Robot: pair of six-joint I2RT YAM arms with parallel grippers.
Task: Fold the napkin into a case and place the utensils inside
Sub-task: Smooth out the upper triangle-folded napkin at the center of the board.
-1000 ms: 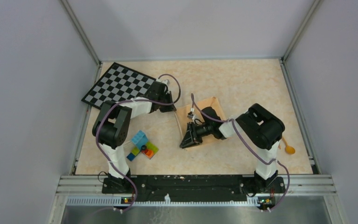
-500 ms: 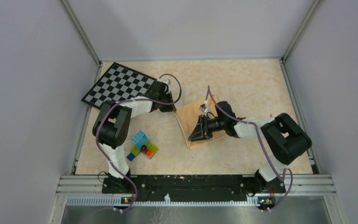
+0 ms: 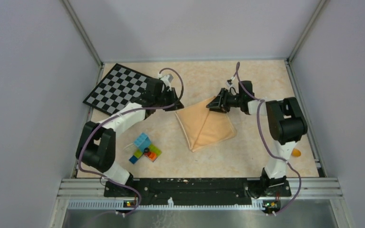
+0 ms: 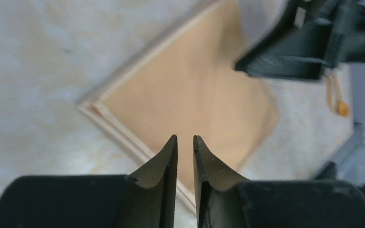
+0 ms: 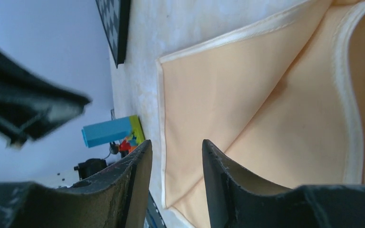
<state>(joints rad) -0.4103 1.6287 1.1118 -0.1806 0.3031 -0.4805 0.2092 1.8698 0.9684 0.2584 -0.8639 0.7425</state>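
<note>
From above, the napkin [image 3: 205, 124] lies flat in the middle of the table [image 3: 256, 80], folded over itself with a crease running through it. The left gripper [image 3: 177, 107] sits at its left corner and the right gripper [image 3: 212, 105] at its far corner. A checkerboard [image 3: 119, 88] lies far left and toy bricks [image 3: 144, 148] near left. An orange spoon [image 3: 296, 153] peeks out from behind the right arm.

The left wrist view shows the left gripper [image 4: 184, 138] with only a narrow slit between its fingers and nothing in it, above the napkin's [image 4: 190, 95] edge.

The right wrist view shows the right gripper [image 5: 176, 142] parted wider, empty, over the napkin's [image 5: 266, 104] layered folds.
</note>
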